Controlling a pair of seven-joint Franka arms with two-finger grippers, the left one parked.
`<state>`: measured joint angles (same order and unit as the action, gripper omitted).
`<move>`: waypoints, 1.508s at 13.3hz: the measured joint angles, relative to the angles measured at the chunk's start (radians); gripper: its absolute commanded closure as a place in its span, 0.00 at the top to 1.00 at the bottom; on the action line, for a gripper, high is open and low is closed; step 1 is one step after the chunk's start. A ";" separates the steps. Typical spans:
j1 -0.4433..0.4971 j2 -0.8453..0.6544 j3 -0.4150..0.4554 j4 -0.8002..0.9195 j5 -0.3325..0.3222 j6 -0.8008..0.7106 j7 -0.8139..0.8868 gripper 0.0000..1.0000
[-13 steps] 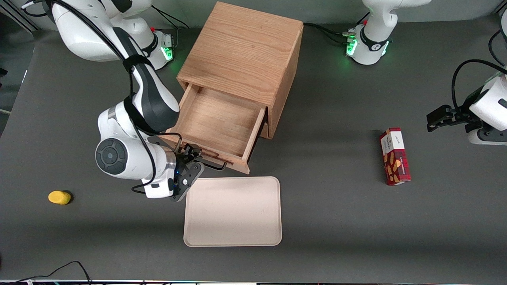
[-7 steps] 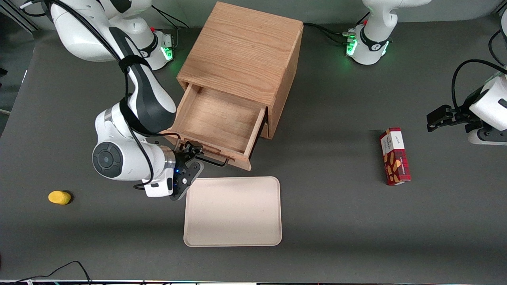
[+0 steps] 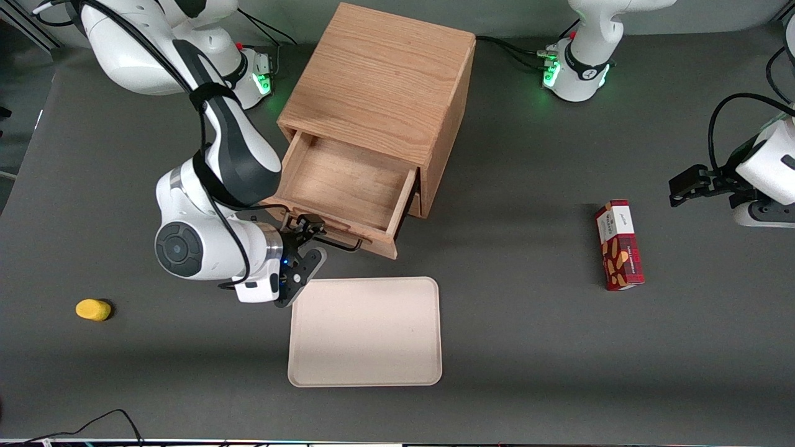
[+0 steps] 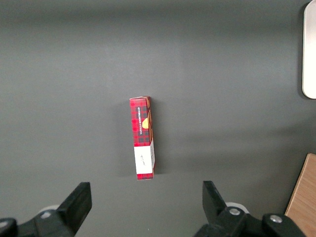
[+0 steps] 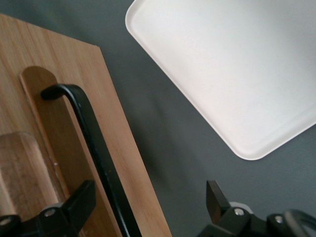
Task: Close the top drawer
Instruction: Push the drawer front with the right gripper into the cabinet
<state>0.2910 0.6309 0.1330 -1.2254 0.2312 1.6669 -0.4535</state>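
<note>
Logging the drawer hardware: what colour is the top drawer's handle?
Black, on the light-oak top drawer; handle shows best in the right wrist view, at the claw.

A cream tray [image 3: 365, 331] with rounded corners lies flat on the dark grey worktop [image 3: 528, 347], nearer the front camera than the wooden cabinet [image 3: 379, 81]. A red tartan box [image 3: 618, 244] of biscuits lies flat toward the parked arm's end, well apart from the tray. A small yellow lump [image 3: 93, 309] sits toward the working arm's end. A black cable [image 3: 105, 419] loops at the worktop's near edge
</note>
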 measured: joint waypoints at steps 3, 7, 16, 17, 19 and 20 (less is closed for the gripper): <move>0.000 -0.004 0.005 -0.017 0.000 0.000 0.009 1.00; -0.001 -0.005 0.005 -0.033 0.000 0.000 0.009 1.00; -0.002 -0.006 0.005 -0.066 0.000 0.000 0.009 1.00; -0.002 -0.006 0.005 -0.069 0.000 0.000 0.014 1.00; -0.002 -0.008 0.010 -0.076 0.000 0.000 0.032 1.00; -0.002 -0.011 0.014 -0.081 0.000 -0.001 0.040 1.00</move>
<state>0.2889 0.6199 0.1474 -1.3068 0.2315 1.6659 -0.4136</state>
